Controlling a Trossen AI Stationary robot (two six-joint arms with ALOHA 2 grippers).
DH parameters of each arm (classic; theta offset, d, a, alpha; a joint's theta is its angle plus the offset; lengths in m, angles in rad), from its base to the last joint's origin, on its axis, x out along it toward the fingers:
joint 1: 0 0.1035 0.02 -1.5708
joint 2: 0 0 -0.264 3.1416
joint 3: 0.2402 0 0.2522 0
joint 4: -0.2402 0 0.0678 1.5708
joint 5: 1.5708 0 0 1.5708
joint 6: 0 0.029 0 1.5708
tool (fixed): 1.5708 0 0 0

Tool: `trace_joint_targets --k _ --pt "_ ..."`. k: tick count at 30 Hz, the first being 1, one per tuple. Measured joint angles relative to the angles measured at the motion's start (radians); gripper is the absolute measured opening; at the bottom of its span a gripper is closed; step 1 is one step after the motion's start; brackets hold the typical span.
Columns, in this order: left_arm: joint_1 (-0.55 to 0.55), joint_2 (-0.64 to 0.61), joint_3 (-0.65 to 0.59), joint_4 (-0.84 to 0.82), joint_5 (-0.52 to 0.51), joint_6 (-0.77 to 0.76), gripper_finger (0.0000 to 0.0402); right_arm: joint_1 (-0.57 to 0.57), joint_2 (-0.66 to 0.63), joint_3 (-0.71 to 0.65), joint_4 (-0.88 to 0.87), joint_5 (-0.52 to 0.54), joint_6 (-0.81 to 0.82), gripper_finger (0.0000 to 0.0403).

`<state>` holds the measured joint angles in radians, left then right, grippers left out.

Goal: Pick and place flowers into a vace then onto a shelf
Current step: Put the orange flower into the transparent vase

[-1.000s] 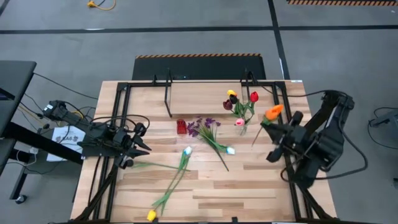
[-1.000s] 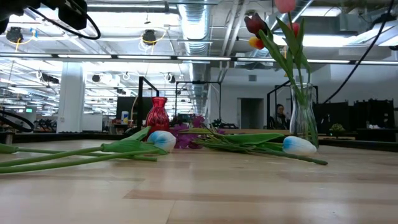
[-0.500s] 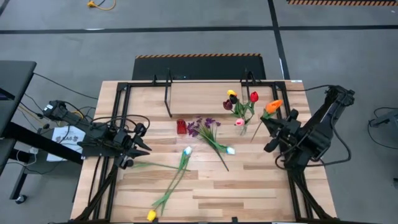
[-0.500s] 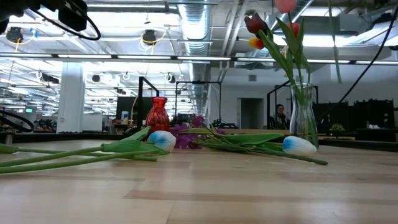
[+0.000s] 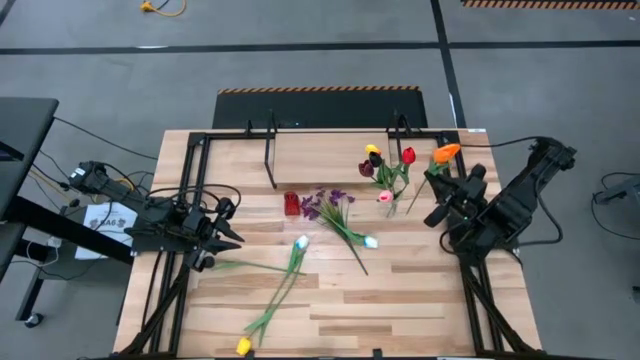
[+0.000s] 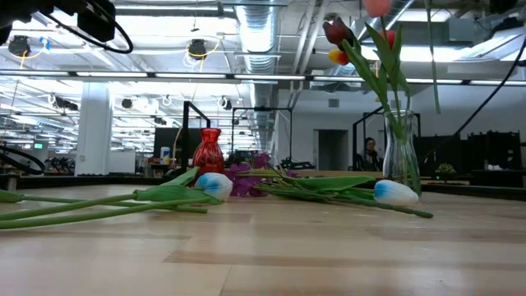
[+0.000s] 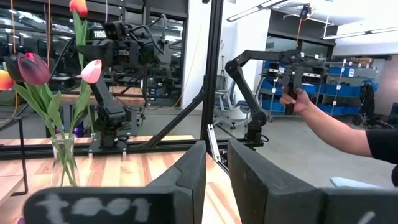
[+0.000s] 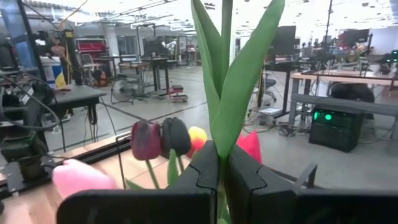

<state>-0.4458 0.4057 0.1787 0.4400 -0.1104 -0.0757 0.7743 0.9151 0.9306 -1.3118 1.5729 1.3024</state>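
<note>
A glass vase (image 5: 391, 207) (image 6: 400, 152) stands right of the table's middle with red, yellow, maroon and pink tulips (image 5: 385, 165) in it. To its right, my right gripper (image 5: 432, 188) (image 8: 221, 165) is shut on an orange tulip (image 5: 446, 152), held in the air. White tulips (image 5: 300, 245), a purple sprig (image 5: 327, 205) and a yellow tulip (image 5: 243, 346) lie flat on the tabletop. The shelf (image 5: 320, 155) stands at the far side. My left gripper (image 5: 238, 236) (image 7: 216, 171) waits at the left edge, slightly open, with nothing between its fingers. My right gripper pinches the orange tulip's green stem (image 8: 221, 149) between its two fingers, at the base of the leaves (image 8: 239, 81). The fingers lie level and across the stem. The tulip is lifted clear of the table, and the stem's lower end (image 6: 432, 82) hangs beside the vase's flowers.
A small red vase (image 5: 291, 203) (image 6: 208, 150) stands left of the purple sprig. Black frame bars (image 5: 195, 190) run along the table's sides. Beyond the table a person's arm (image 7: 339, 134) shows in the left wrist view.
My right gripper has drawn toward the table's far edge and sunk a little, carrying the orange tulip with it. In the low view the tulip's hanging stem has come in from the right toward the vase.
</note>
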Motion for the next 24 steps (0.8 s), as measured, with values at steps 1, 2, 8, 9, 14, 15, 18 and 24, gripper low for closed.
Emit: trace_joint_targets --k 1,2,8,9,14,15,18,24 --pt "0.0 0.0 0.0 0.0 0.0 0.0 0.0056 -0.005 -0.007 0.0 0.0 0.0 -0.005 0.0" --pt "0.0 0.0 0.0 0.0 0.0 0.0 0.0056 -0.008 -0.015 0.0 0.001 0.0 -0.015 0.0" --pt "0.0 0.0 0.0 0.001 -0.002 0.001 0.0056 -0.03 -0.034 0.068 0.002 -0.001 -0.108 0.0" --pt "0.0 0.0 0.0 0.002 -0.003 0.001 0.0056 -0.03 -0.033 0.097 0.003 -0.001 -0.139 0.0" --pt "0.0 0.0 0.0 0.001 -0.003 0.001 0.0056 0.056 -0.034 0.263 0.005 0.001 -0.35 0.0" --pt "0.0 0.0 0.0 0.001 -0.003 0.001 0.0056 0.086 -0.034 0.287 0.002 -0.003 -0.39 0.0" --pt "0.0 0.0 0.0 0.0 -0.003 0.002 0.0056 0.188 -0.053 0.333 -0.016 -0.112 -0.442 0.0" --pt "0.0 0.0 0.001 0.0 -0.007 0.002 0.0056 0.315 -0.085 0.3 0.012 -0.344 -0.338 0.0"
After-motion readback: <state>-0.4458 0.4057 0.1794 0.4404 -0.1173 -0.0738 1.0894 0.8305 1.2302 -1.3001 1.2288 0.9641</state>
